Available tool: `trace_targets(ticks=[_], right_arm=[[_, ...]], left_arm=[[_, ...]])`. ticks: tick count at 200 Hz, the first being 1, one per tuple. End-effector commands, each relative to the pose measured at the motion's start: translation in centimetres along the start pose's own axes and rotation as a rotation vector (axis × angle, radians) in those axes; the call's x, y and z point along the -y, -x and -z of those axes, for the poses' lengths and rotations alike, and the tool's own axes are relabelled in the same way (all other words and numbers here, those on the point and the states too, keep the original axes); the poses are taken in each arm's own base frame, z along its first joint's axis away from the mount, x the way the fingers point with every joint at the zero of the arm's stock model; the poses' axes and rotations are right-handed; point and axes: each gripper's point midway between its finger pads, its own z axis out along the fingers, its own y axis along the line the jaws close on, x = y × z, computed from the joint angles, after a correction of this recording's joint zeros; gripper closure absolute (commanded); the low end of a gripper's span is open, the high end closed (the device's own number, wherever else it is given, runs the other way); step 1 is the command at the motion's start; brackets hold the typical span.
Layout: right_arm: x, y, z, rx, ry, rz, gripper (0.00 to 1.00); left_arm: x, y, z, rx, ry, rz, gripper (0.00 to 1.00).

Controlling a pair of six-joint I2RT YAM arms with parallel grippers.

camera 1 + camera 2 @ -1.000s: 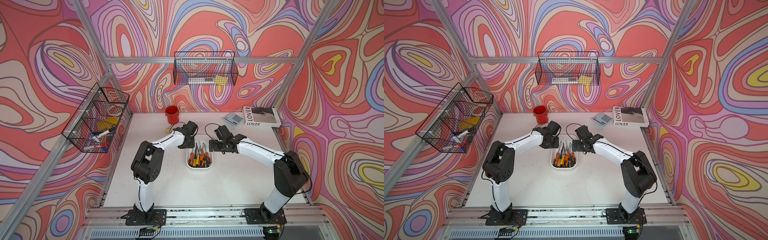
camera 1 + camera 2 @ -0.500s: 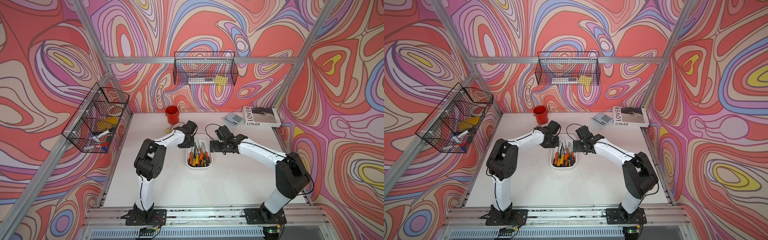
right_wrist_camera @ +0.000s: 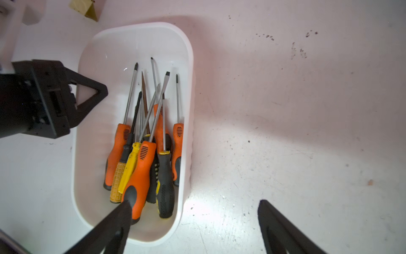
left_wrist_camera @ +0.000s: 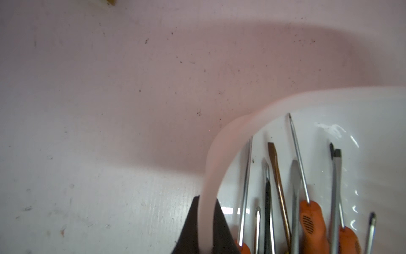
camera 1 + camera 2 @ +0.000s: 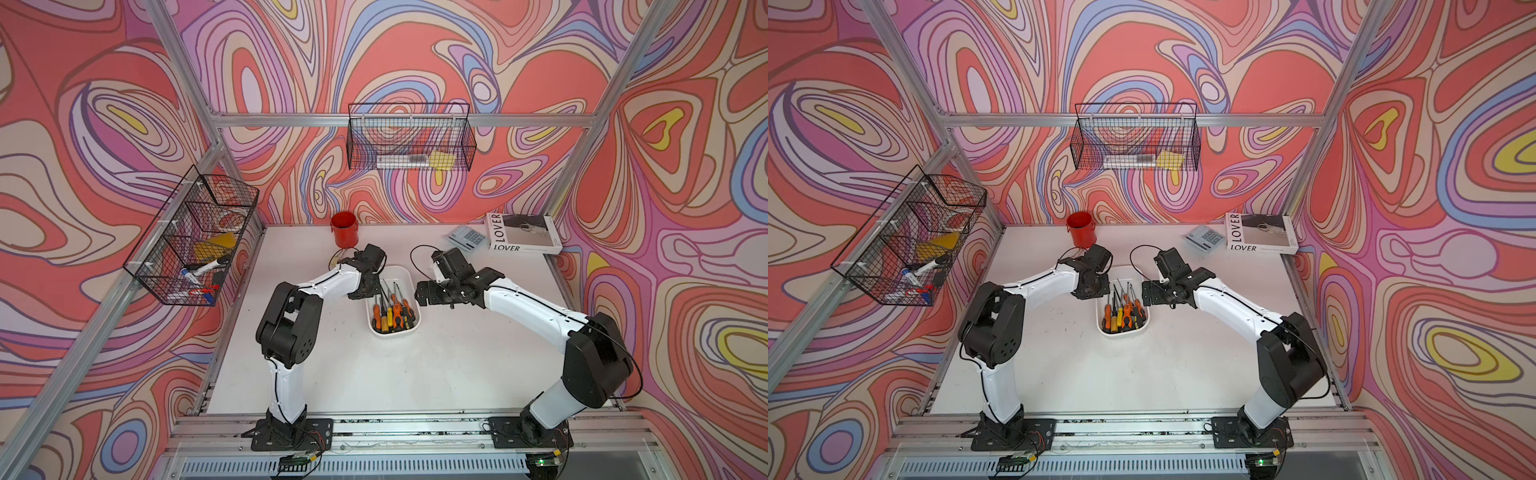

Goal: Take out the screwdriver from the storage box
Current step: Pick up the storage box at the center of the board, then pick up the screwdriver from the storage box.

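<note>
The storage box (image 5: 397, 275) is a shallow white tub at the table's middle, in both top views (image 5: 1124, 333). Several screwdrivers (image 3: 140, 171) with orange, yellow and black handles lie piled in it, shafts pointing away from the arm bases. My left gripper (image 4: 206, 203) is shut on the box's left wall (image 4: 211, 167), one finger inside and one outside. It also shows in the right wrist view, the left gripper (image 3: 96, 92) sitting on that wall. My right gripper (image 3: 194, 205) hangs open above the box's right side, holding nothing. One of its fingers (image 3: 122, 212) is over the handles, the other over bare table.
A red cup (image 5: 344, 229) stands behind the box. A book (image 5: 521, 233) and a calculator (image 5: 466, 237) lie at the back right. Black wire baskets hang on the back wall (image 5: 409, 139) and the left wall (image 5: 195, 237). Metal frame posts line the table's edges.
My left gripper's jaws have shut on the box's left wall, and the left elbow has shifted slightly. The right arm has risen slightly, its elbow swinging outward.
</note>
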Motion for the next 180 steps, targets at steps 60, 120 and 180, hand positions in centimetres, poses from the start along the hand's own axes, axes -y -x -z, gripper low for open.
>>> trace_targets(ticks=[60, 120, 180], right_arm=[[-5.5, 0.6, 0.6, -0.011, 0.125, 0.126, 0.13], [-5.9, 0.8, -0.7, -0.019, 0.122, 0.111, 0.16], [-6.9, 0.7, -2.3, -0.042, 0.133, 0.136, 0.21]], left_arm=[[-1.3, 3.7, 4.3, 0.217, -0.004, 0.038, 1.00], [-0.5, 5.4, 3.5, 0.291, -0.024, 0.087, 1.00], [0.6, 7.1, 3.8, 0.319, -0.054, 0.107, 1.00]])
